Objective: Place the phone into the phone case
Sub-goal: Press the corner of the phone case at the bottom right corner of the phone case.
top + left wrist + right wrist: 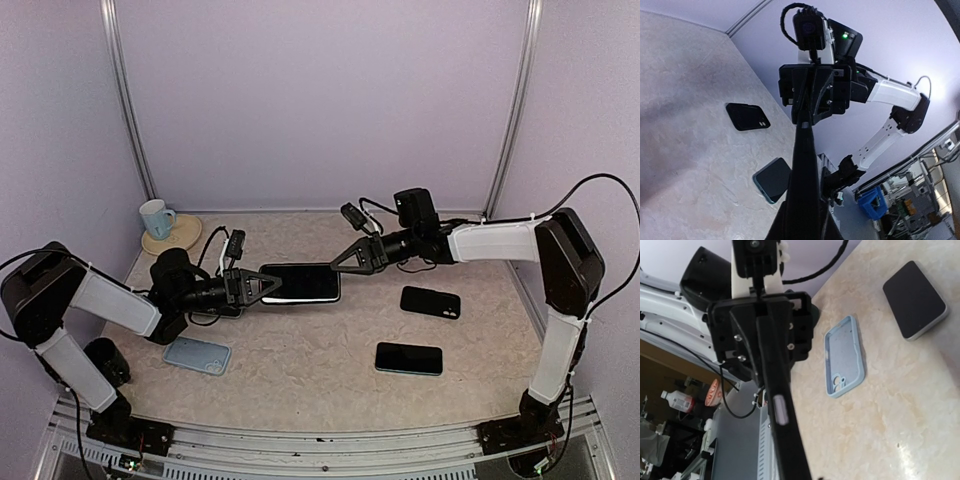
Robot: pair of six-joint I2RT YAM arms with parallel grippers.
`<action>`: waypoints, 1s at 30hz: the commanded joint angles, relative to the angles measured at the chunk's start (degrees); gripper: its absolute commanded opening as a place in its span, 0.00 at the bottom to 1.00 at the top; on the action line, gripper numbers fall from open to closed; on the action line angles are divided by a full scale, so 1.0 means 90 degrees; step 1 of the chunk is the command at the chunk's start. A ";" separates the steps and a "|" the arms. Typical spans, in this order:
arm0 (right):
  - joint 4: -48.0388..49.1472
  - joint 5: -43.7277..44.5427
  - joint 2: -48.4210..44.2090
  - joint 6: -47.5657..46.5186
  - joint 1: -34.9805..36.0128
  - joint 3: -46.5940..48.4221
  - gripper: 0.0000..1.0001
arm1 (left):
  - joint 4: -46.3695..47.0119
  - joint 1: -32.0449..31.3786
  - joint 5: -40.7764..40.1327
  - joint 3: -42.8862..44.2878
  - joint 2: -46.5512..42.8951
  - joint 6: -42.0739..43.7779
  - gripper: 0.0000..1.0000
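**A:** From above, where is the phone?

**B:** The black phone (300,283) hangs flat, up and to the right of the blue phone case (197,354), which lies by itself on the tabletop (300,395). The left fingers (258,285) are clamped on the short end nearer the case, and the right fingers (352,260) on the far end.

**A:** How will it handle?

**B:** I'd judge it a stiff, thin, slick slab, so end grips could slip. The long edges look safer. The case looks light and bendy and would likely skid unless pinned.

**A:** And the left wrist view?

**B:** The phone (801,170) shows only edge-on, as a dark bar running to the right fingers (807,107). The left arm's own fingers are cut off at the bottom, and the blue case is out of view. A black phone case and a teal-rimmed phone lie below.

**A:** The right wrist view?

**B:** It's edge-on again (782,430), with a side button showing, and it runs to the left fingers (765,340). The case (844,357) lies hollow side up just beside that end. Beyond the case sits a pale-rimmed phone (915,297). I cannot tell whether the held phone fits the case.
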 commanded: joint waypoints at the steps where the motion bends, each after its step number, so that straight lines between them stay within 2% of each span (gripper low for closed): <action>1: 0.0516 -0.0577 -0.0007 0.0524 0.0011 0.0009 0.00 | 0.0262 0.0040 -0.0044 0.0111 -0.0102 0.0216 0.00; 4: 0.1938 -0.1155 -0.0109 0.1532 -0.0139 -0.0454 0.00 | 0.0283 0.0097 0.0014 0.0062 -0.0221 0.0248 0.00; 8: 0.4794 -0.1711 -0.0051 0.3862 -0.0299 -0.1061 0.00 | 0.0313 0.0172 0.0088 0.0009 -0.0347 0.0262 0.00; 11: 0.6006 -0.1808 0.0102 0.4795 -0.0312 -0.1195 0.10 | 0.0313 0.0191 0.0083 -0.0005 -0.0379 0.0270 0.00; 14: 0.6607 -0.1820 0.0196 0.5217 -0.0316 -0.1255 0.17 | 0.0356 0.0192 0.0083 -0.0027 -0.0387 0.0256 0.00; 19: 0.6580 -0.1784 0.0168 0.5238 -0.0399 -0.1311 0.33 | 0.0358 0.0202 0.0088 -0.0060 -0.0407 0.0249 0.00; 21: 0.6250 -0.1715 0.0102 0.5009 -0.0453 -0.1317 0.37 | 0.0347 0.0202 0.0071 -0.0062 -0.0409 0.0251 0.00; 23: 0.5430 -0.1610 -0.0050 0.4401 -0.0485 -0.1272 0.42 | 0.0299 0.0207 0.0063 -0.0053 -0.0417 0.0252 0.00; 25: 0.3635 -0.1344 -0.0220 0.3074 -0.0492 -0.1023 0.47 | 0.0286 0.0211 0.0054 -0.0049 -0.0419 0.0252 0.00; 26: 0.2347 -0.1057 -0.0306 0.1764 -0.0487 -0.0791 0.50 | 0.0271 0.0209 0.0060 -0.0039 -0.0410 0.0247 0.00; 28: 0.0108 -0.0211 -0.0408 0.0015 -0.0440 -0.0248 0.55 | 0.0256 0.0203 0.0080 -0.0023 -0.0385 0.0245 0.00; 30: -0.1149 0.0515 -0.0439 -0.0947 -0.0356 0.0137 0.58 | 0.0234 0.0205 0.0104 -0.0007 -0.0365 0.0257 0.00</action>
